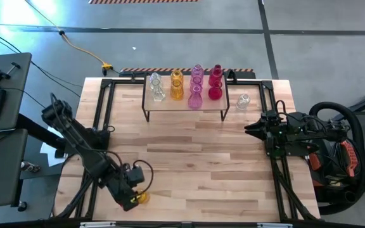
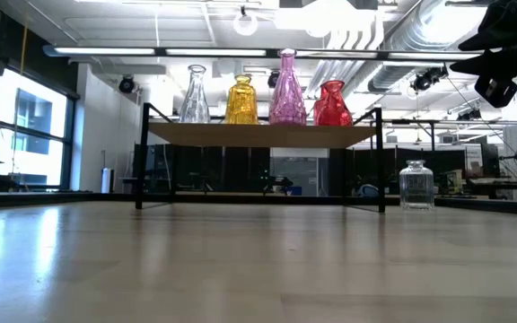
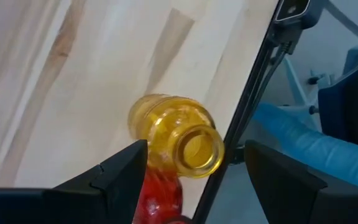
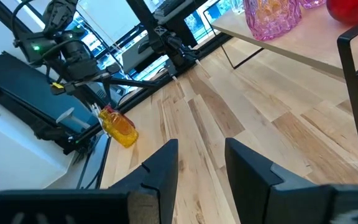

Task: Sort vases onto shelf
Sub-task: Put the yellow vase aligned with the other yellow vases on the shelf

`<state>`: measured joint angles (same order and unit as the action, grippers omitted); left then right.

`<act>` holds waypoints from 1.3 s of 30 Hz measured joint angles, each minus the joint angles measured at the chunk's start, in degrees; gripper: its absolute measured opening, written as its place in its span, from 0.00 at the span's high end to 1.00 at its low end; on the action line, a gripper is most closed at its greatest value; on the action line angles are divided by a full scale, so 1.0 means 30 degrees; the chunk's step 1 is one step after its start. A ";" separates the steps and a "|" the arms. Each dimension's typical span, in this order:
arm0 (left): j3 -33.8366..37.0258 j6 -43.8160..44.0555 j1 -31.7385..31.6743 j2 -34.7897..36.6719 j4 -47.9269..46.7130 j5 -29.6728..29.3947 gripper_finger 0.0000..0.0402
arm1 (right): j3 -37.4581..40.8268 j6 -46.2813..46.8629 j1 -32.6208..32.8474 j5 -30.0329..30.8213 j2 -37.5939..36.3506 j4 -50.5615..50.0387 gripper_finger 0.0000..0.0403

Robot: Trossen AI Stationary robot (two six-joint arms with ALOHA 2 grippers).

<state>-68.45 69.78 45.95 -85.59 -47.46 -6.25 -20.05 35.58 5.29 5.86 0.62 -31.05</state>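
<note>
Left gripper (image 3: 185,171), jaws apart, straddles the yellow vase (image 3: 176,140) standing at the table (image 1: 189,164) edge. Right gripper (image 1: 253,130), jaws apart, idles. Risk: a nudge knocks the vase overboard.

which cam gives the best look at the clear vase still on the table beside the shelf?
Low view: the clear vase stands upright on the table, unobstructed, just right of the shelf. High view shows it only from above as a small glint beside the shelf's right end. Neither wrist view shows it.
</note>
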 joint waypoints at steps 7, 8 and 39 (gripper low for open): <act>0.0000 -0.0305 -0.0015 -0.0598 0.0747 0.0002 0.35 | 0.0000 -0.0001 0.0003 -0.0001 0.0000 0.0000 0.72; 0.0000 -0.0301 -0.0015 -0.0673 0.0921 0.0030 0.35 | 0.0000 -0.0004 0.0003 0.0003 0.0004 0.0000 0.72; 0.0750 -0.0521 0.0087 -0.1294 0.1444 0.0935 0.38 | 0.0000 0.0002 -0.0004 0.0003 0.0029 -0.0043 0.72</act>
<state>-66.19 68.22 46.22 -89.47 -43.13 -3.44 -20.05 35.59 5.28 5.87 0.71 -31.18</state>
